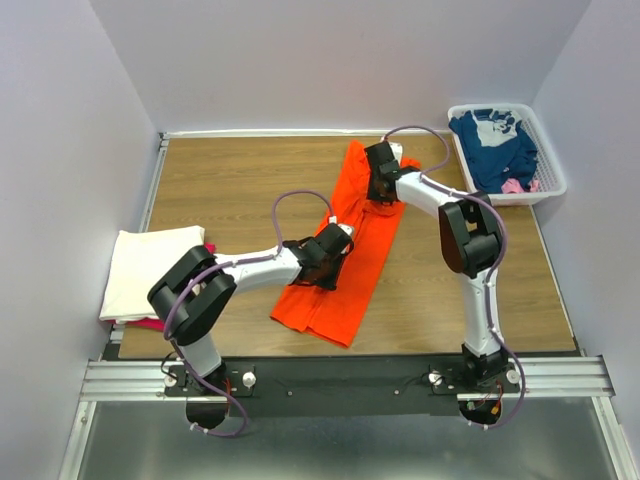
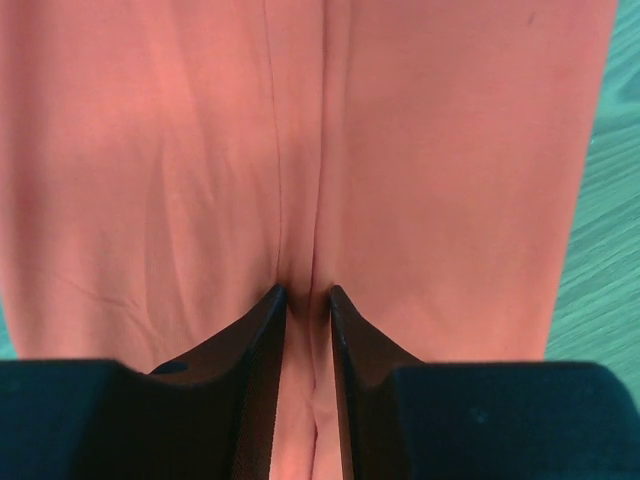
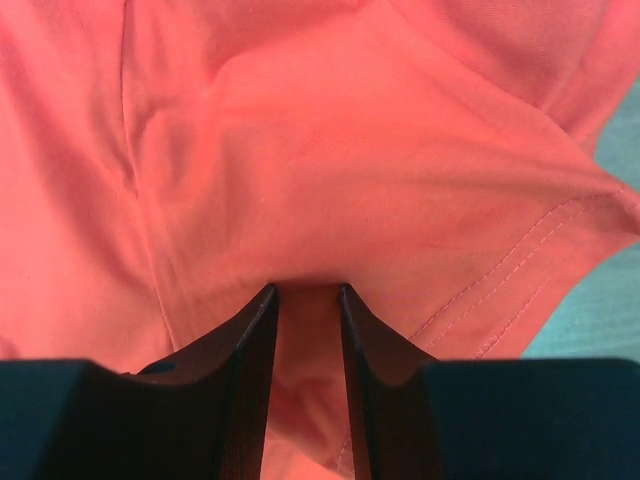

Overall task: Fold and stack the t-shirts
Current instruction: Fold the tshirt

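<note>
Up close, orange tee (image 2: pixel 150 150) ridge betw. L gripper (image 2: pixel 305 292) jaws, same R gripper (image 3: pixel 307 290); can't tell if clamped; edges cropped.

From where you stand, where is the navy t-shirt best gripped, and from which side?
Probably pinch a raised fold near the middle of the navy t-shirt, coming straight down from above. It lies crumpled inside the white basket, whose walls block a sideways approach, and no clean edge shows.
</note>
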Robot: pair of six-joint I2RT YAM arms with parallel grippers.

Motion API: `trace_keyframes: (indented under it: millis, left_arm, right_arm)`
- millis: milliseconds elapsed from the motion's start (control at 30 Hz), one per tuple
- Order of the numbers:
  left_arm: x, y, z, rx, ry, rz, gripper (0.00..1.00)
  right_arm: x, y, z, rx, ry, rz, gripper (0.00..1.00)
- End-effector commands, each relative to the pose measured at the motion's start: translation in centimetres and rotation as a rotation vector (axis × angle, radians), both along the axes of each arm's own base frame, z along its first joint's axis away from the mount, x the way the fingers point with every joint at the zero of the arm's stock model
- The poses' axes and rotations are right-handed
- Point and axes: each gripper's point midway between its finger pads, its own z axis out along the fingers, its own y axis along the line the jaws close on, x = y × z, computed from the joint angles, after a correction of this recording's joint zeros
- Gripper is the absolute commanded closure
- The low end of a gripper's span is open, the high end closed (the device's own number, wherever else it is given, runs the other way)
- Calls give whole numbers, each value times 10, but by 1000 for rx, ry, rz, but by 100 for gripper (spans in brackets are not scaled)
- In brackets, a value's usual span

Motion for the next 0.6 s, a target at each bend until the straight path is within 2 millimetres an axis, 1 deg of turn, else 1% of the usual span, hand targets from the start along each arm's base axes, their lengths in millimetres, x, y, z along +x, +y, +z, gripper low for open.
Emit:
trace_keyframes:
  millis: [0, 33, 67, 100, 133, 167, 200, 233, 267, 300, 367, 467, 567]
  left_arm:
    - [-15, -6, -18, -15, 59, -42, 69]
    - [-20, -11, -18, -35, 80, -53, 69]
    - [-25, -14, -19, -43, 93, -65, 69]
    - [-29, -19, -20, -50, 98, -78, 70]
    - [-33, -22, -21, -64, 116, -81, 71]
    - [-36, -25, -22, -70, 127, -85, 71]
    - [-38, -30, -21, -91, 127, -92, 71]
    - [-40, -33, -21, -104, 135, -93, 71]
    - [-43, -40, -19, -138, 148, -99, 71]
    - [-44, -43, -19, -151, 155, -101, 71]
    - [-44, -52, -16, -187, 163, -105, 71]
    - [-44, -58, -13, -210, 169, -111, 70]
    - [-39, -65, -3, -240, 158, -116, 68]
  right_arm:
    - [5, -7, -24, -51, 38, 5, 62]
    - [7, -7, -26, -57, 38, 12, 62]
    - [7, -6, -33, -63, 48, 20, 62]
    - [14, -4, -29, -66, 33, 36, 61]
    - [17, -4, -29, -68, 29, 39, 61]
    - [20, -1, -37, -74, 37, 49, 61]
    - [24, 0, -37, -80, 34, 71, 60]
    - [33, 5, -32, -74, 14, 83, 59]
    - [35, 8, -40, -77, 25, 104, 56]
    - [37, 9, -41, -74, 23, 111, 55]
    - [45, 15, -38, -63, 8, 130, 54]
    - [47, 21, -32, -44, -1, 146, 51]
    - [48, 22, -15, -29, -26, 148, 48]
